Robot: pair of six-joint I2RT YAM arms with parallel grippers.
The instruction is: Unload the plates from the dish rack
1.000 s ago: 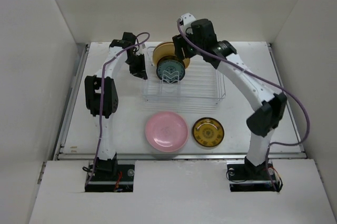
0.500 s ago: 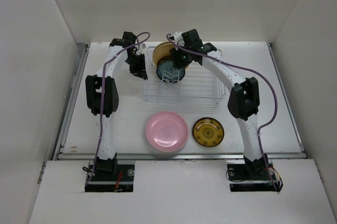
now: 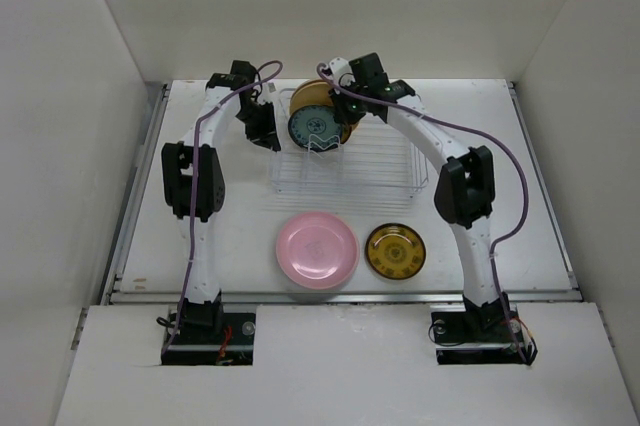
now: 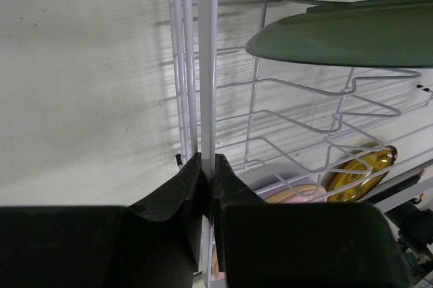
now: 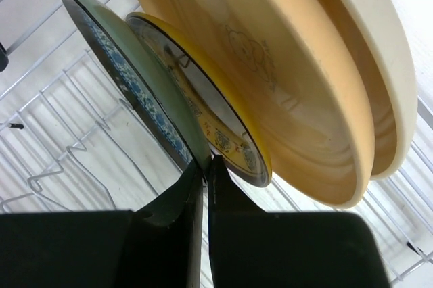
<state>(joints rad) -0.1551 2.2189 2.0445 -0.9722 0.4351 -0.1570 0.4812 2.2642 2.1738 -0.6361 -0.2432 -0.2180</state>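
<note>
1. The dish rack (image 3: 375, 171) sits on the worktop (image 3: 250, 236) toward the far edge, about midway between the left and right edges.
2. The left pincer (image 4: 206, 166) is clamped on the top rail of the rack's left wall, its fingers pressed together around it.
3. The right pincer (image 5: 204, 166) is closed on the rim of a green plate (image 5: 152, 99) with a blue-patterned face. This plate stands on edge at the far-left end of the rack.
4. Just behind it, also on edge, stand a yellow plate (image 5: 210, 115), a tan-orange plate (image 5: 270, 78) and a cream plate (image 5: 382, 65), packed close.
5. A pink plate (image 3: 317, 249) lies flat near the near edge of the worktop, around the middle.
6. A dark-yellow plate (image 3: 395, 251) lies flat just to its right, apart from it, also by the near edge.
</note>
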